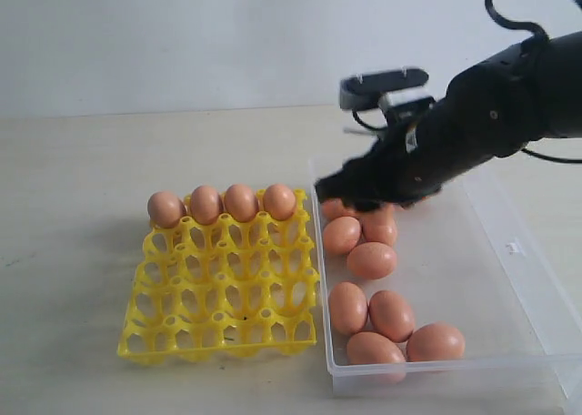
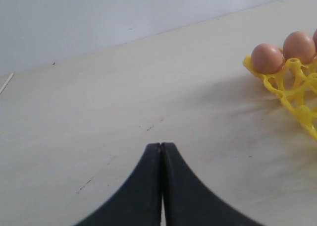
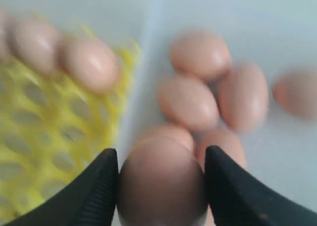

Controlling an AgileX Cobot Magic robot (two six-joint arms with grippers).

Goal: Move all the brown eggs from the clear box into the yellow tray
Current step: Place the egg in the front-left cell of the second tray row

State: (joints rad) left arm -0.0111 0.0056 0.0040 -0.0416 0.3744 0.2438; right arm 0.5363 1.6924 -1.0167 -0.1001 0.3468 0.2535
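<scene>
The yellow tray [image 1: 223, 292] lies left of the clear box [image 1: 509, 251], with several brown eggs [image 1: 223, 203] filling its far row. Several more eggs [image 1: 371, 259] lie loose along the box's left side. My right gripper [image 3: 161, 159] is shut on a brown egg [image 3: 161, 184], held between both fingers over the box's far left corner; in the exterior view the dark arm [image 1: 473, 128] hides the gripped egg. In the left wrist view my left gripper [image 2: 161, 145] is shut and empty over bare table, the tray's corner [image 2: 292, 87] off to one side.
A pale tabletop [image 1: 82, 206] extends left of and behind the tray. The near right corner of the clear box floor [image 1: 482, 278] holds no eggs. A black cable [image 1: 509, 15] loops above the right arm.
</scene>
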